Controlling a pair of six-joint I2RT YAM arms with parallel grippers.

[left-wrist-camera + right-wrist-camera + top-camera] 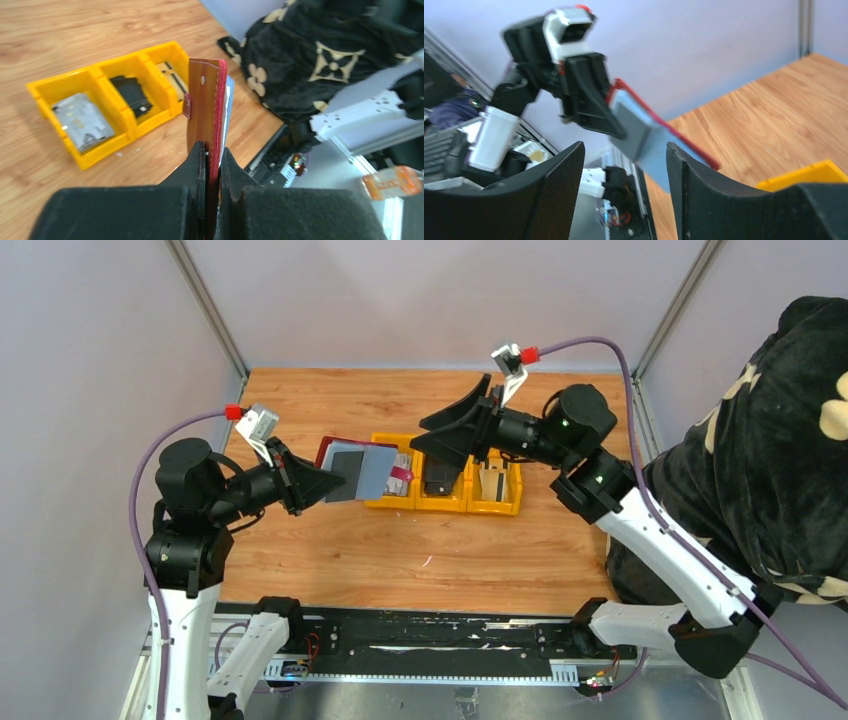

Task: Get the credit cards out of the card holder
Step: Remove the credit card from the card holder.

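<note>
Left claw is gripping the card holder at one edge, jaws closed tight on the red cover, and is holding it clear of the bench. The holder is hanging open just beside the left end of the yellow bin. Its grey-blue inner face is turning toward the right claw. Credit cards: a pale edge is showing behind the cover; whether it is card or lining cannot be told. Right claw is standing wide open, gripping nothing, above the bin and apart from the holder.
</note>
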